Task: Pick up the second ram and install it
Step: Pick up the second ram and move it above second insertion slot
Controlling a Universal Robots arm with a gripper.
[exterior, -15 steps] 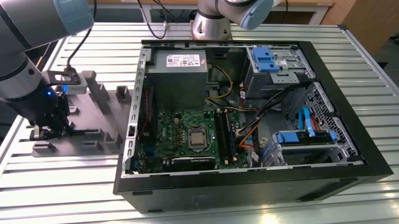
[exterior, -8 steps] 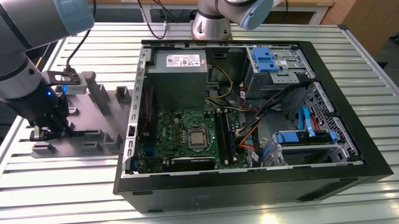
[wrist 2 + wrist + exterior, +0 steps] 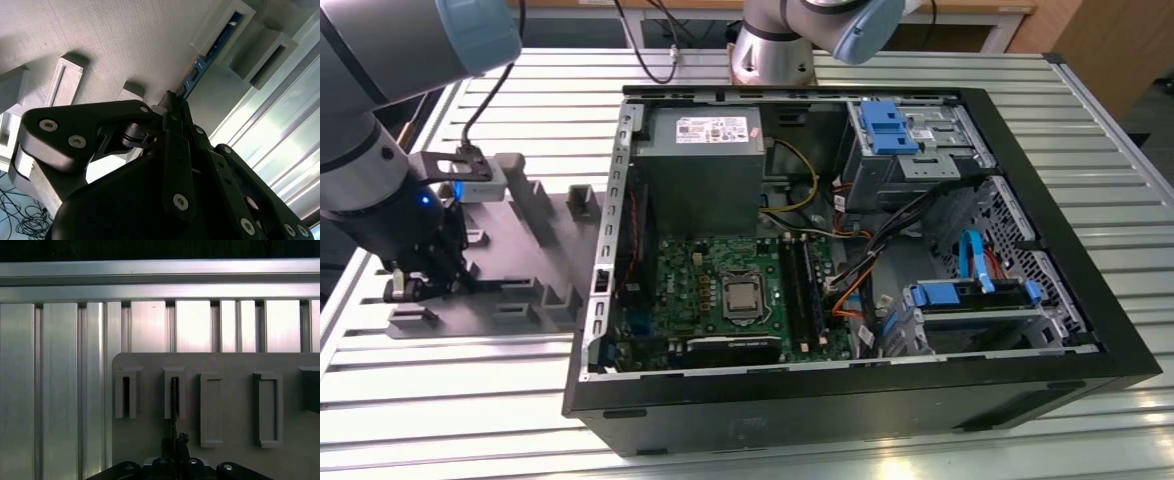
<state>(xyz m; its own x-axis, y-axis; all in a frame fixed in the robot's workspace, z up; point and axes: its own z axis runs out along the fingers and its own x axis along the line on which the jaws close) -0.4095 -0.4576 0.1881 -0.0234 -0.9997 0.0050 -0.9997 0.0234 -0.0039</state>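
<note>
arm [image 3: 374, 150]: one, grey with blue joint caps, reaching down at the exterior view's left.
tool [image 3: 416, 285]: one, black, lowered onto the fixture plate; clenched on one end of the second ram, as both wrist views show.
second ram [image 3: 212, 52]: one, a blue-green board standing on edge in a slotted block of the fixture plate, its free end inside the block's slot; in the first wrist view seen edge-on as a thin dark line running from the tool into a narrow block.
fixture plate [image 3: 540, 300]: one, grey, flat on the table, just beside the computer case on the exterior view's left.
slotted blocks [image 3: 125, 395]: five counted in the first wrist view; two narrow, two wide, one cut off by the frame edge.
table [image 3: 454, 400]: one, ribbed aluminium slats.
computer case [image 3: 854, 410]: one, black, lying on its side with the open side up.
motherboard [image 3: 680, 290]: one, green, in the near left part of the case.
processor socket [image 3: 743, 297]: one, at the middle of the motherboard.
memory slots [image 3: 801, 295]: long and black, right of the socket; number not clear.
power supply [image 3: 700, 140]: one, grey, beyond the motherboard.
drive caddies [image 3: 898, 125]: two, blue; one far, one near, both at the case's right.
</note>
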